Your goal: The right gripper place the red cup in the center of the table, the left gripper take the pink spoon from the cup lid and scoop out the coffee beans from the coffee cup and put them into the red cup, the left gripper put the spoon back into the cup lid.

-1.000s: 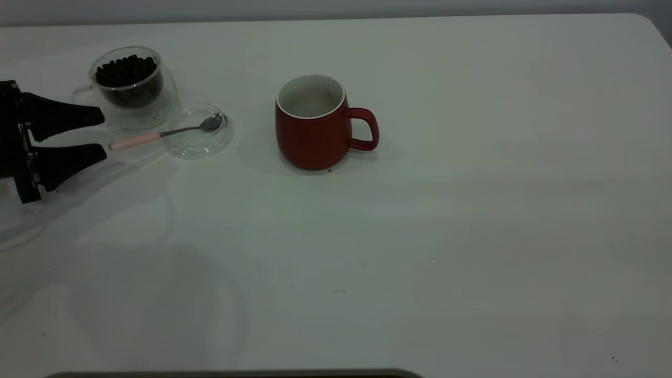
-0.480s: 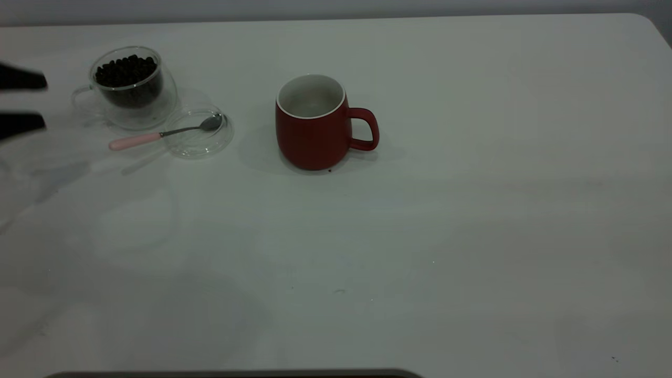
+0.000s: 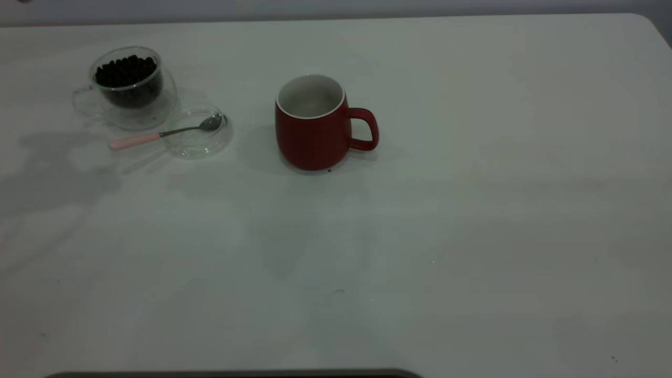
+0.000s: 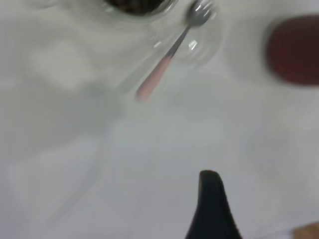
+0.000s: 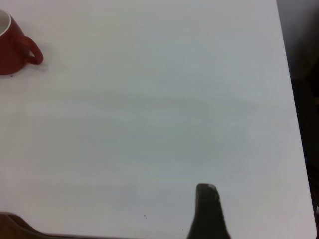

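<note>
From my exterior feed neither arm shows over the table (image 3: 472,210); the red cup (image 3: 312,123) stands upright near the middle, handle toward the right arm's side, and the coffee cup (image 3: 128,86) with its coffee beans (image 3: 125,71) sits off toward the left arm's side. The pink spoon (image 3: 157,135) rests with its bowl in the cup lid (image 3: 198,132) and its handle overhanging the rim, just beside the coffee cup. On my left wrist feed the spoon lies well clear of the left gripper (image 4: 213,209), and on the right wrist feed the red cup sits far from the right gripper (image 5: 208,214); only one finger of each shows, so I cannot tell whether either is apart or together.
</note>
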